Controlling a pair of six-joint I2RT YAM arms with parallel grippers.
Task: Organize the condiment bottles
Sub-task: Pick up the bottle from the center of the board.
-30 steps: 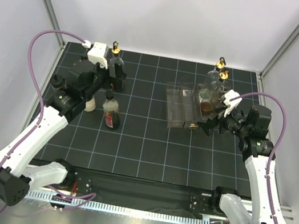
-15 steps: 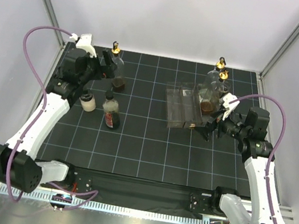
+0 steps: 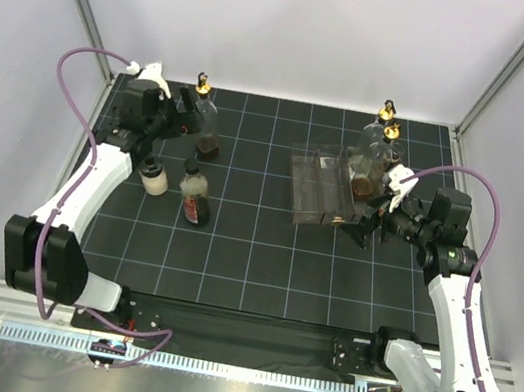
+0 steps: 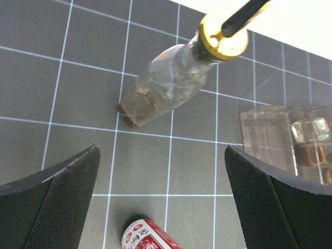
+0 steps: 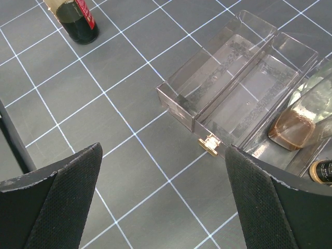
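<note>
Upper left of the tabletop (image 3: 253, 245), a gold-topped bottle (image 3: 205, 127) stands upright just ahead of the left jaws, which gape wide and empty. Wide and empty too, the right jaws sit by the rack (image 3: 323, 184), well apart.

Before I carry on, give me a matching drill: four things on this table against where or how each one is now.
Things:
A. left claw
B. tall clear glass bottle with gold pourer top
C. clear plastic divided rack
D. short bottle of dark red sauce with red label

States:
1. its two left compartments hold nothing
2. open, holding nothing
3. on the black gridded mat, closer to its near edge than the gold-topped bottle
4. on the mat, just ahead of the left claw

Pairs: A-2, B-4, C-1, D-3
</note>
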